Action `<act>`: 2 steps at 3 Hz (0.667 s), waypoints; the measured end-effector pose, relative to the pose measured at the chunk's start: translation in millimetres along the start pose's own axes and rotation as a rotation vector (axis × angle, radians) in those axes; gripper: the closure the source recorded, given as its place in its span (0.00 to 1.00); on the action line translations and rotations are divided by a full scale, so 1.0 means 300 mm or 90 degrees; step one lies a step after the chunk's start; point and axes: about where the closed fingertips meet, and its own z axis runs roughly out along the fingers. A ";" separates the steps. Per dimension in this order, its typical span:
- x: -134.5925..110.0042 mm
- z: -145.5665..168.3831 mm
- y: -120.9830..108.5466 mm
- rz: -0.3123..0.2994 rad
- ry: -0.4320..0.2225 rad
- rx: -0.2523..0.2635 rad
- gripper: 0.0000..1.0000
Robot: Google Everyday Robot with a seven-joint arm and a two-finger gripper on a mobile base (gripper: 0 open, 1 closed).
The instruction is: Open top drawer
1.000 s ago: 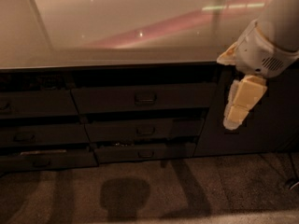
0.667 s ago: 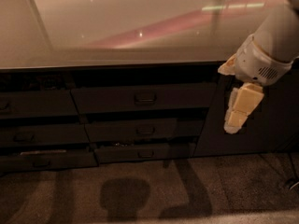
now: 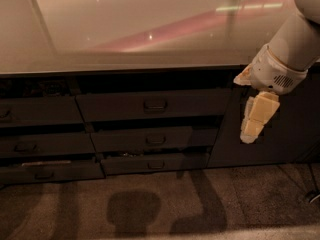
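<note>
The top drawer (image 3: 115,105) is the widest dark grey front just under the countertop, with a small dark loop handle (image 3: 155,104) at its centre. A dark gap runs above the front. My gripper (image 3: 254,120) hangs downward on the right from a white wrist (image 3: 274,74), pale yellow against the dark cabinet door. It is well to the right of the handle, at about the drawer's height, and touches nothing.
Two narrower drawer fronts (image 3: 145,139) (image 3: 155,163) lie below the top drawer, and several more stack at the left (image 3: 35,111). A glossy countertop (image 3: 150,29) overhangs them. A plain dark door (image 3: 290,134) is behind the gripper. Carpet (image 3: 150,209) covers the floor, with shadows on it.
The gripper has sunk slightly and drifted a little left, toward the drawers. The arm above it now sits more upright. The drawers have not moved.
</note>
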 end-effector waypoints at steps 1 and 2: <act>-0.006 -0.002 0.026 -0.043 0.001 0.046 0.00; -0.003 0.005 0.075 -0.108 -0.011 0.126 0.00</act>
